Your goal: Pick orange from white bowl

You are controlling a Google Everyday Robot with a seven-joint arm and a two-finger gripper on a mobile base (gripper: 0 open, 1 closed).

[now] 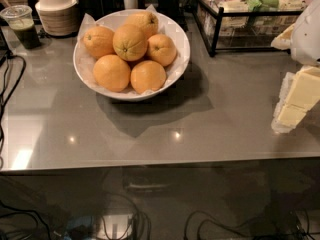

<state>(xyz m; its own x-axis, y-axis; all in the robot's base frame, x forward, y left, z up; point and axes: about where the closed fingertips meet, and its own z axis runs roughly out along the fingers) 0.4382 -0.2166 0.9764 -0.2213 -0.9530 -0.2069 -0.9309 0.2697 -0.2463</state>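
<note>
The white bowl (pixel 177 59) stands at the back left of the grey table, lined with crinkled white paper and holding several oranges. The orange (pixel 129 42) with a small dark stem dot and faint ridges lies on top of the pile, in the middle. My gripper (pixel 294 109), cream-coloured, hangs at the right edge of the view, well to the right of the bowl and nearer the table's front. It holds nothing that I can see.
Stacked beige ribbed bowls (pixel 56 11) and a plastic cup with a dark drink (pixel 20 26) stand at the back left. A black wire rack with packets (pixel 250 14) stands at the back right. Black cables (pixel 7 84) run along the left edge.
</note>
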